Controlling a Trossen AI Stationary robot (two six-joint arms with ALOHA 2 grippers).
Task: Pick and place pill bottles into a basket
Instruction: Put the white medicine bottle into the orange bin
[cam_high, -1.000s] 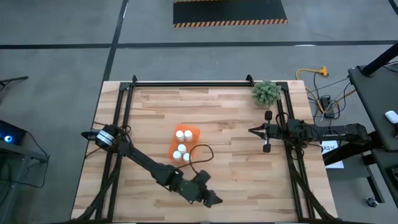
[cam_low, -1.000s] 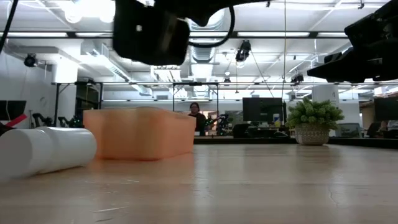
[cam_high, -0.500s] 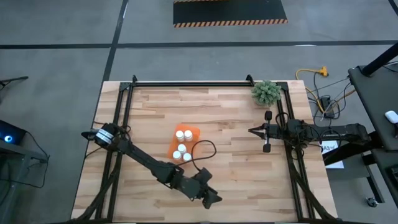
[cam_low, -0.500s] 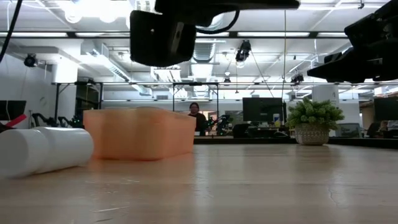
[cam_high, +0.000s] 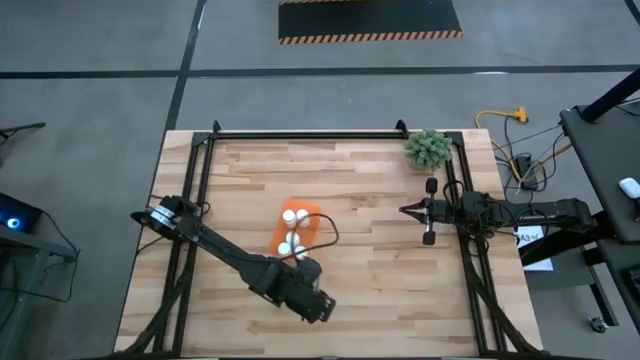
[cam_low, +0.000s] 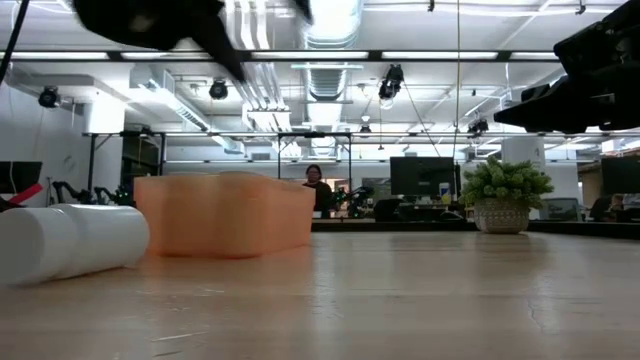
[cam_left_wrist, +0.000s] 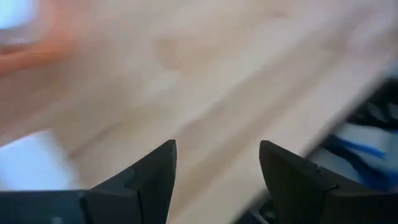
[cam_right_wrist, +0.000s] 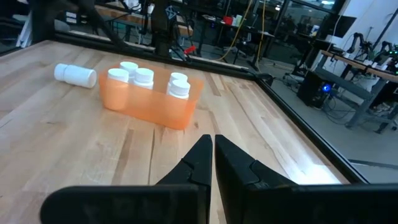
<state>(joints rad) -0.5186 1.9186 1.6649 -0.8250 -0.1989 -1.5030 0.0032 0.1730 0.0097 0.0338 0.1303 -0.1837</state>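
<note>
The orange basket stands mid-table with several white-capped pill bottles upright in it. One more pill bottle lies on its side on the wood just off the basket's near side; it also shows in the low view. My left gripper is open and empty above the table, near of the basket; its wrist view is blurred, with a white blur beside one finger. My right gripper is shut and empty, right of the basket.
A green fuzzy plant stands at the far right corner. A black frame runs along the table's far and side edges. Bare wood lies between the basket and my right gripper. A person shows far back in the room.
My left gripper has swung fast from near the table's front edge toward the left and back toward the basket, still open and empty. The lying bottle and the basket have stayed put.
</note>
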